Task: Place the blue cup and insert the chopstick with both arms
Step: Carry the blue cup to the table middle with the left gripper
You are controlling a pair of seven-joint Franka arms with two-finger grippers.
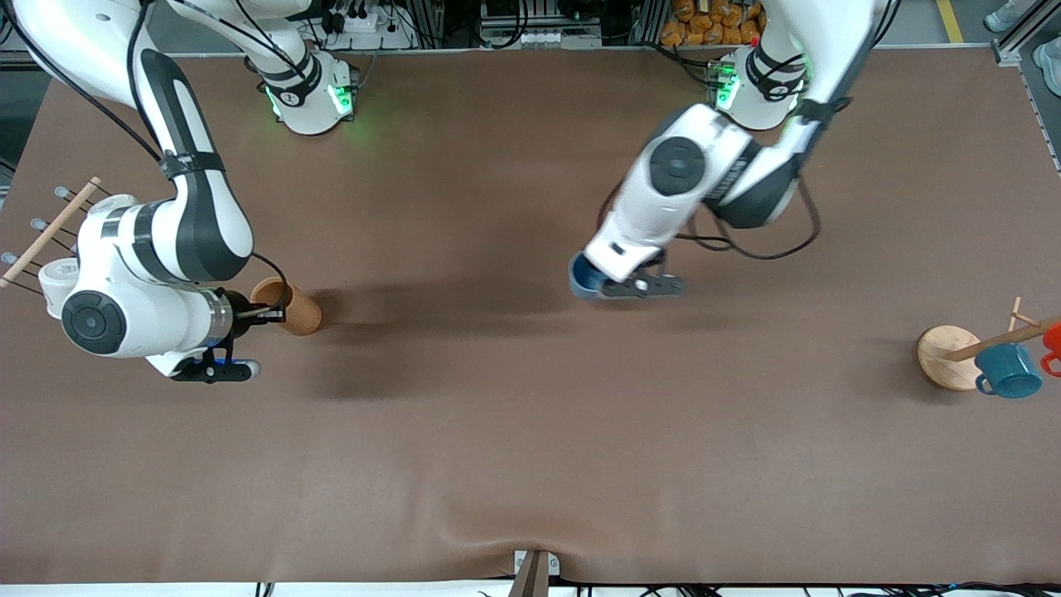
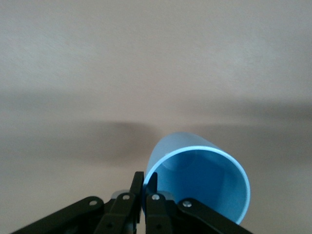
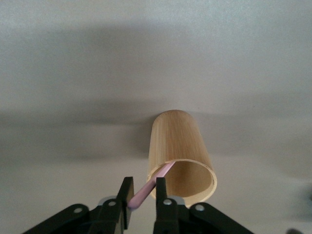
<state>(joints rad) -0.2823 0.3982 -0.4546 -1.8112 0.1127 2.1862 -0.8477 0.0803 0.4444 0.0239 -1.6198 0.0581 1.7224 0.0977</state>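
The blue cup (image 1: pixel 580 280) is held by its rim in my left gripper (image 1: pixel 598 279), over the middle of the table. In the left wrist view the gripper (image 2: pixel 145 179) is shut on the wall of the cup (image 2: pixel 200 183), one finger inside and one outside. My right gripper (image 1: pixel 264 316) is at the mouth of a wooden cup (image 1: pixel 290 305) toward the right arm's end. In the right wrist view the pink chopstick (image 3: pixel 157 180) leans out of the wooden cup (image 3: pixel 178 146). It passes aslant between the fingers of the gripper (image 3: pixel 143 183), which are closing in on it.
A mug rack with a round wooden base (image 1: pixel 945 355) stands at the left arm's end, with a teal mug (image 1: pixel 1007 371) and a red mug (image 1: pixel 1053 342) on it. A rack with a pale dowel (image 1: pixel 50 230) and a white cup (image 1: pixel 55 278) is at the right arm's end.
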